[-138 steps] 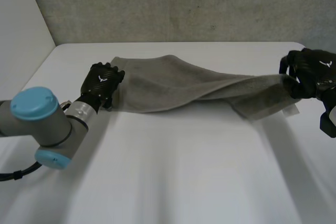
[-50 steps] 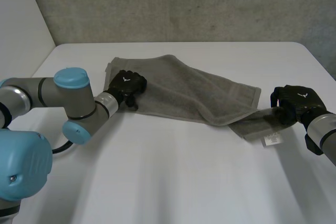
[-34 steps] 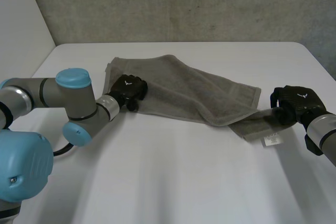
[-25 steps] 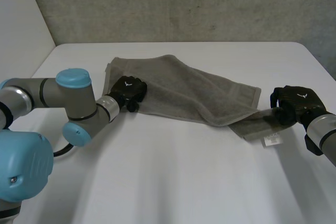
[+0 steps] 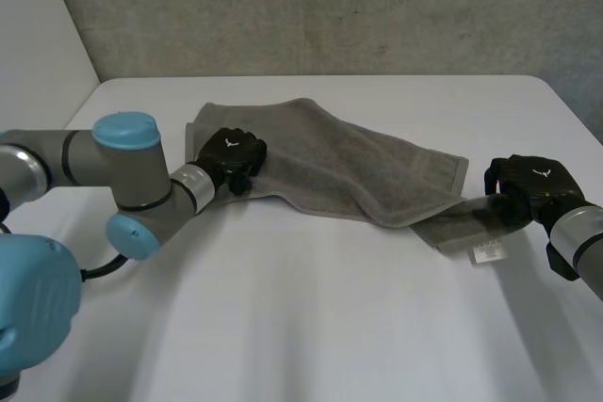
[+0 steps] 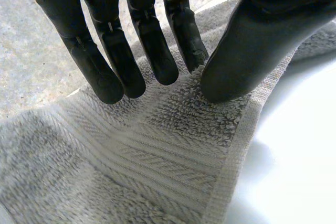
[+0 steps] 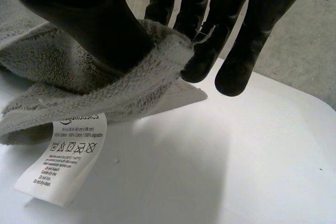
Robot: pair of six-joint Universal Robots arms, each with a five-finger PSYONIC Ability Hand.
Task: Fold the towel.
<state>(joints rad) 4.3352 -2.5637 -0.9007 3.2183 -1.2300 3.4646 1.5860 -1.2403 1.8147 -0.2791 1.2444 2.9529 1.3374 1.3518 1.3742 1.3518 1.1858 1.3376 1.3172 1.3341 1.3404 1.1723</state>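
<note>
**A:** So, how will the towel (image 5: 330, 162) handle?

**B:** Soft, limp and light, I judge. It is thick terry that sags wherever nothing carries it, with little slip and nothing to break. It is best taken at a corner or along the hem (image 6: 239, 145), where the cloth is firmer. A grab in the middle would only bunch it.

**A:** Where does it lie?

**B:** Across the back half of the worktop (image 5: 311, 327), slanting from the back left corner toward the right edge, with its right part loosely doubled over.

**A:** And the left hand (image 5: 229, 159)?

**B:** On the near long edge, close to the left end. Its fingers (image 6: 152, 51) are almost straight, tips resting on the pile, and the thumb (image 6: 247, 45) presses just inside the hem. I see cloth gripped between them.

**A:** The right hand (image 5: 532, 190)?

**B:** At the right-end corner, near the worktop's right edge. The corner drapes over its thumb and is pinched there by the fingers (image 7: 247, 40). A white label (image 7: 60, 153) hangs beneath.

**A:** What differs from earlier?

**B:** Nearly three seconds ago the towel hangs stretched between the hands, its right end held up by the right hand. Now it lies slack, the right hand is lower and further in, and the left hand sits further onto the cloth. Over the last second almost nothing changes, only the left arm shifts a little.
</note>
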